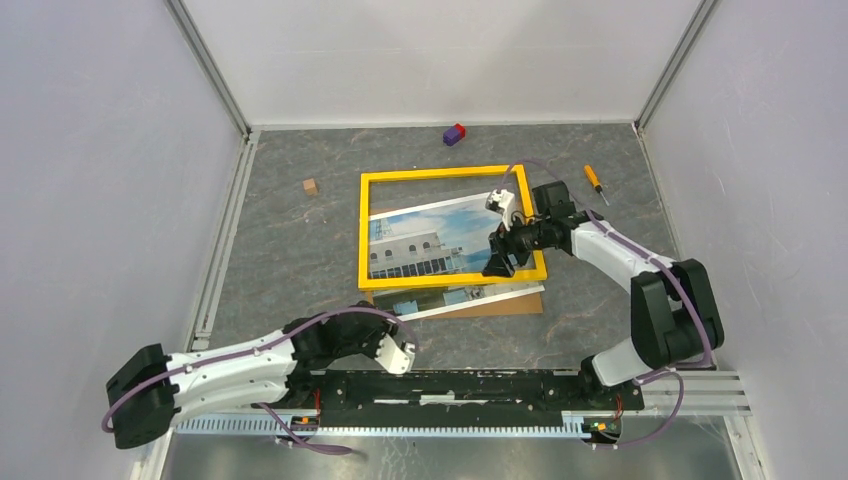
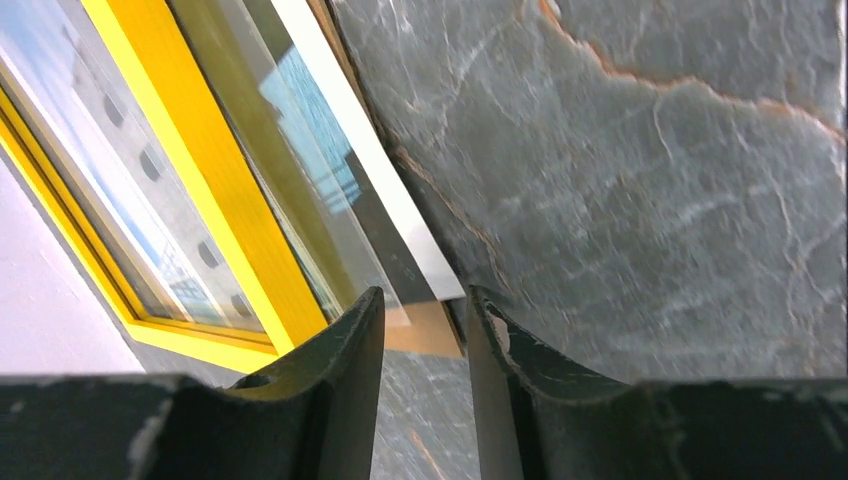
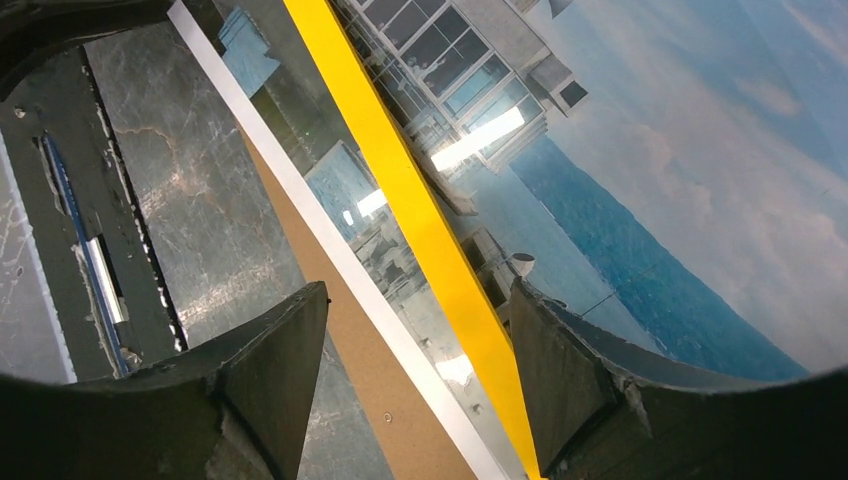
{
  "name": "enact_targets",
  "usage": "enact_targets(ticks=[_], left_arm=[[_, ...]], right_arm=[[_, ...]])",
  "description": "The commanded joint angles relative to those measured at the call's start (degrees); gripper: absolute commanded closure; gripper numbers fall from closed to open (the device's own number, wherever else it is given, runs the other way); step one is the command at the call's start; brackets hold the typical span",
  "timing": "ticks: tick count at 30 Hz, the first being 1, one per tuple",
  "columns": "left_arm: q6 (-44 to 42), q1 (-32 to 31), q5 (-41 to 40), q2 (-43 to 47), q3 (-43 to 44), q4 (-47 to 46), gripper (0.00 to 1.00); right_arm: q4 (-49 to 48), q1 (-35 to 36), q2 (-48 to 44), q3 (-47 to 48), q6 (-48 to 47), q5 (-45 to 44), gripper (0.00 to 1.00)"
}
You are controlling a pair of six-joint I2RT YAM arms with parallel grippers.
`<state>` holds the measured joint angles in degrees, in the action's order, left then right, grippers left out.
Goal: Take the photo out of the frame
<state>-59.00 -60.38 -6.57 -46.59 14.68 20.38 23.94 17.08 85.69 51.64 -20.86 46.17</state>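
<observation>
The frame [image 1: 440, 175], a bright yellow border, lies flat on the grey table. The photo [image 1: 425, 240] of a white building and blue sky shows inside it and sticks out past its near bar, over a brown backing board [image 1: 510, 305]. My right gripper [image 1: 505, 255] stands open at the frame's near right corner. In the right wrist view its jaws straddle the yellow bar [image 3: 400, 190], the photo's white edge [image 3: 308, 200] and the board [image 3: 350, 340]. My left gripper [image 1: 400, 355] is open, low near the bases. The board's corner [image 2: 430, 330] lies just beyond its fingertips, beside the photo [image 2: 370, 150] and frame [image 2: 215, 190].
A purple and red block [image 1: 454, 134] sits at the back. A small wooden cube [image 1: 310, 186] lies left of the frame, and an orange-handled screwdriver [image 1: 595, 180] lies to its right. White walls close in three sides, with a metal rail [image 1: 460, 385] along the near edge.
</observation>
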Motion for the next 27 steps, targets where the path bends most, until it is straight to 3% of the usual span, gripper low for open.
enact_targets(ticks=[1,12,21,27], left_arm=[[-0.62,-2.27,-1.00,-4.40,-1.70,-8.39,0.58],[1.99,-3.58,-2.51,-2.92,-1.60,-10.77,0.66],[8.38,-3.52,-3.93,-7.91,3.30,-11.86,0.93],[9.56,-3.52,-5.89,-9.88,4.43,-13.72,0.91]], right_arm=[[-3.08,1.40,2.99,1.95,-0.32,-2.22,0.29],[-3.92,6.39,14.48,3.93,1.70,-6.87,0.42],[-3.47,7.85,16.41,4.10,1.64,-7.92,0.43],[-3.16,7.96,16.70,4.26,1.43,-7.34,0.43]])
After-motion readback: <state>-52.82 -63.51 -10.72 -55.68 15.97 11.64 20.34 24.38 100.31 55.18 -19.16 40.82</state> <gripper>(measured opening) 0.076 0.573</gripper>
